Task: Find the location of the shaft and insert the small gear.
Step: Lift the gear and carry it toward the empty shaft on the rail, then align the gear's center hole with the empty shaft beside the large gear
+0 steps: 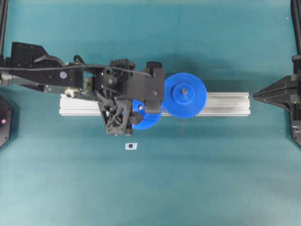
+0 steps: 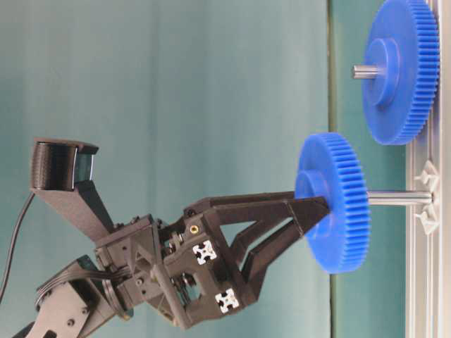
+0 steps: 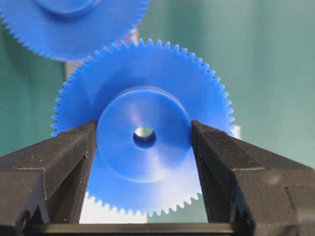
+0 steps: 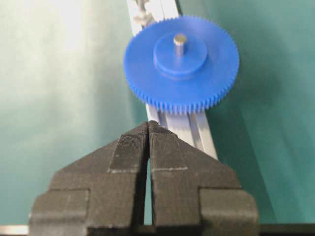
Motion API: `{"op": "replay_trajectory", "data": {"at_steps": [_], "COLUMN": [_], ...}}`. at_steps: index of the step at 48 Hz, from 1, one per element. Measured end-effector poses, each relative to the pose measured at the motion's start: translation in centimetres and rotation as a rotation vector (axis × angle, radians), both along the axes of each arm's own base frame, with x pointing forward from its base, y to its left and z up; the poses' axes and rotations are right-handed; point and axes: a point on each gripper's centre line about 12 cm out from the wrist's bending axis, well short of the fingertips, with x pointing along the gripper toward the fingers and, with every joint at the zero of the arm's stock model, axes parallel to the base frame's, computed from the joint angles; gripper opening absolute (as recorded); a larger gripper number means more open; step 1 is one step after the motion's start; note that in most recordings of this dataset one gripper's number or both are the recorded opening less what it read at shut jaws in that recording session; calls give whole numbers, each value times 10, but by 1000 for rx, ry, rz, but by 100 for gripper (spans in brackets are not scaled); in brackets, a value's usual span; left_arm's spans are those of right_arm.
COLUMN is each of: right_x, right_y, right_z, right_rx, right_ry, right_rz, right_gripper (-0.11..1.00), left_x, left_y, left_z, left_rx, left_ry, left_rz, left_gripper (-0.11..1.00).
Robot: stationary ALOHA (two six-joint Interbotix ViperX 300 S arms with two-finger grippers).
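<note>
left gripper (image 3: 144,147) jaws clench the small gear (image 3: 142,128) by its hub, not yet on the shaft (image 2: 398,198) beside the big gear (image 1: 185,95); right gripper (image 4: 148,129) jaws closed, empty.

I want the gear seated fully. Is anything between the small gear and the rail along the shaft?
Nothing visible. The small gear, held in the left hand, is not yet on the shaft, and the stretch down to the rail is bare.
</note>
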Motion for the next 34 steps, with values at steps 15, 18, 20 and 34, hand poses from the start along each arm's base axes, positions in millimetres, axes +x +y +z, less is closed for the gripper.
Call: {"op": "replay_trajectory", "data": {"at_steps": [15, 18, 20, 34], "right_x": [-6, -7, -7, -10], "right_y": [1, 1, 1, -1], "right_z": [2, 2, 1, -2], "right_rx": [1, 1, 1, 7], "right_ry": [5, 5, 9, 44], "right_rz": [2, 0, -1, -17], "right_gripper": [2, 2, 2, 2], "left_x": [3, 4, 5, 9], "left_y": [9, 8, 9, 8], "left_z": [-15, -21, -24, -37], "left_rx": [14, 11, 12, 13], "left_ry": [38, 50, 58, 79], "left_rz": [3, 2, 3, -3], "left_gripper": [64, 64, 64, 64]}}
